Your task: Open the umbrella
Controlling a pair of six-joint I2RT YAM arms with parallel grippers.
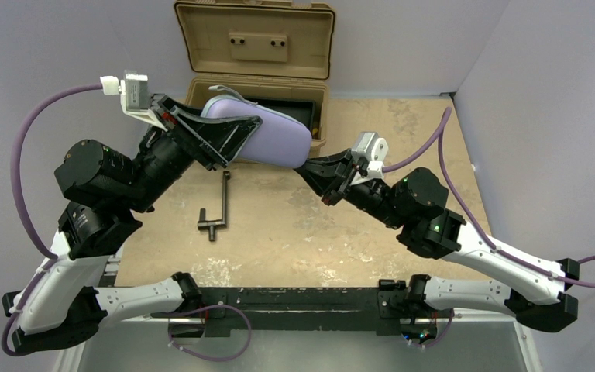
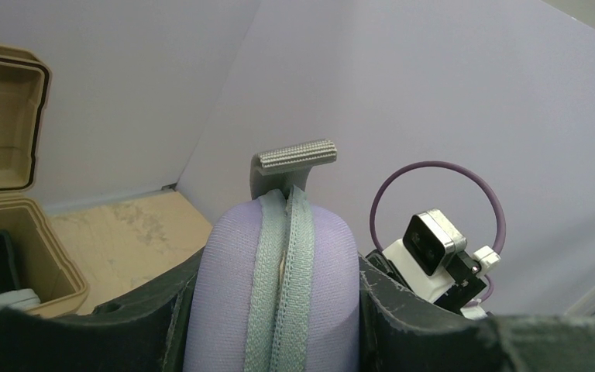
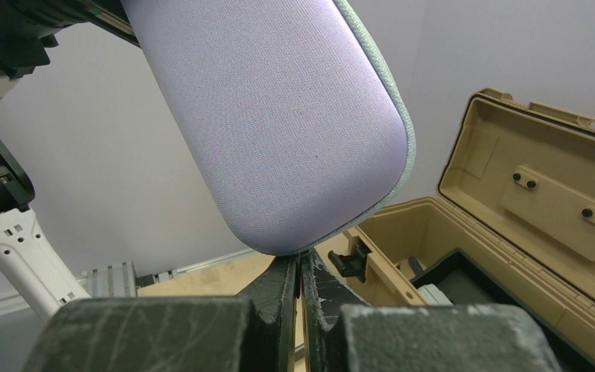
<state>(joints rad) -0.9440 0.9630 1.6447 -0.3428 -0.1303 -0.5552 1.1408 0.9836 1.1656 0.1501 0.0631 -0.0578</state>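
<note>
The umbrella is out of view. A lavender-grey oblong case [image 1: 275, 139] hangs above the table, and my left gripper [image 1: 239, 139] is shut across its width. In the left wrist view the case [image 2: 225, 294] fills the space between both fingers [image 2: 147, 314], with its grey-green zipper [image 2: 283, 271] running up to a ribbed grey tab [image 2: 298, 155]. My right gripper [image 1: 304, 167] is at the case's other end. Its fingertips [image 3: 300, 260] are pressed together and touch the rounded end of the case [image 3: 279, 116]; nothing shows between them.
An open tan toolbox [image 1: 256, 46] stands at the back of the table, just behind the case; it also shows in the wrist views [image 3: 511, 194] [image 2: 8, 116]. A dark metal crank-shaped tool [image 1: 217, 205] lies on the tabletop below the case. Walls close in the back and right.
</note>
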